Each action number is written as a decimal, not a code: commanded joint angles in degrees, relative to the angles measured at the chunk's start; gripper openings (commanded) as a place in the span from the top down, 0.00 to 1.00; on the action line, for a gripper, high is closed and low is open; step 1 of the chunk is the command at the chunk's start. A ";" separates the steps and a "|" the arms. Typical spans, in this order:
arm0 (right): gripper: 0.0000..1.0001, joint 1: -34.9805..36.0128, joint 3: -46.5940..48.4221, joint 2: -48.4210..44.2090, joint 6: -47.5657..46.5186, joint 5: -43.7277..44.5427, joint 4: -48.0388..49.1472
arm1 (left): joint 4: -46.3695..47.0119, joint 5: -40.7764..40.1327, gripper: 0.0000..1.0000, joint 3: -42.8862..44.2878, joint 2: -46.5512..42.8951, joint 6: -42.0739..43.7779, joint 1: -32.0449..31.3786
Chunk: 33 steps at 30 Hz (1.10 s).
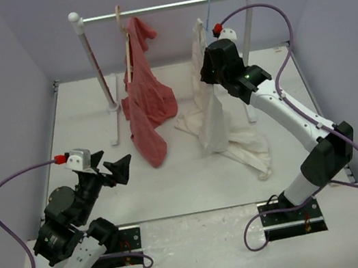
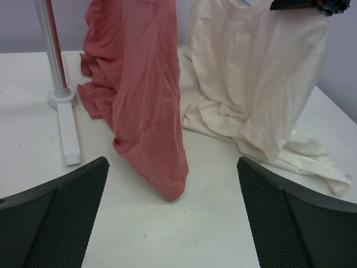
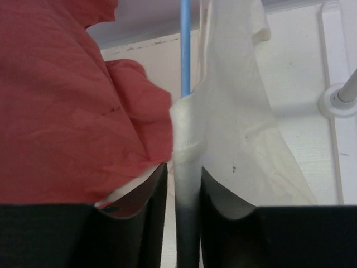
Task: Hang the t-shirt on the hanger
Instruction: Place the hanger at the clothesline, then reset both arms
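The cream t-shirt [image 1: 214, 117] hangs from the rail at the right, with its lower part piled on the table. It also shows in the left wrist view [image 2: 256, 72]. The light-blue hanger [image 1: 210, 5] hooks on the rail above it, and its wire [image 3: 184, 50] runs down into the shirt. My right gripper [image 1: 207, 66] is up at the shirt's shoulder. Its jaws [image 3: 184, 167] stand close around a fold of the t-shirt [image 3: 234, 128], with a thin gap at the left finger. My left gripper [image 1: 117, 169] is open and empty high over the table [image 2: 173, 161].
A red garment [image 1: 146, 105] hangs on a wooden hanger [image 1: 120, 19] left of the t-shirt, its tip touching the table [image 2: 139, 84]. The white rack [image 1: 163, 7] has posts and feet on the table [image 2: 50, 50]. Lilac walls enclose the back and sides.
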 commanded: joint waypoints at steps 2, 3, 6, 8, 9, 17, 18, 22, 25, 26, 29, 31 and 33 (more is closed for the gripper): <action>0.42 0.38 -2.25 -4.15 0.36 -2.12 4.86 | 1.61 0.49 0.00 -0.47 -0.38 -0.91 0.08; 0.29 0.43 -2.63 -4.70 -0.17 -2.31 4.84 | 1.56 0.53 0.00 -0.47 -0.30 -0.91 0.08; 0.09 0.41 -2.81 -6.45 -2.03 -1.54 2.83 | 1.56 0.74 0.00 -0.48 0.02 -0.91 0.08; 0.04 0.30 -4.52 -8.89 -3.28 0.52 1.84 | 1.60 0.71 0.00 -0.56 -0.07 -0.91 0.08; 0.03 0.26 -5.75 -10.12 -4.02 1.35 1.66 | 1.64 0.75 0.00 -0.56 -0.15 -0.91 0.08; 0.01 -0.96 -19.19 -28.20 -5.46 3.21 -1.10 | 1.67 0.37 0.00 -0.80 0.19 -0.91 0.06; 0.01 -1.25 -21.55 -31.06 -5.37 3.85 -1.90 | 1.60 -0.05 0.00 -0.80 0.36 -0.92 0.08; 0.01 -1.37 -28.66 -40.76 -5.85 2.13 -6.08 | -2.04 -10.50 0.00 1.49 5.09 -3.54 0.17; 0.01 -1.33 -32.48 -51.33 -7.76 3.79 -7.32 | -7.46 -26.58 0.00 4.15 9.92 -10.23 0.23; 0.01 -1.33 -32.63 -54.27 -8.56 4.44 -8.64 | -8.19 -29.82 0.00 4.32 10.77 -10.96 0.43; 0.01 -1.35 -30.41 -59.63 -9.28 6.28 -13.37 | -11.93 -35.65 0.00 5.24 12.43 -13.96 1.31; 0.01 -1.42 -28.02 -61.02 -9.67 6.64 -17.73 | -15.26 -39.61 0.00 6.30 12.60 -17.98 1.74; 0.01 -1.33 -24.82 -61.50 -9.43 8.74 -22.72 | -13.89 -39.42 0.00 6.16 10.05 -17.02 1.93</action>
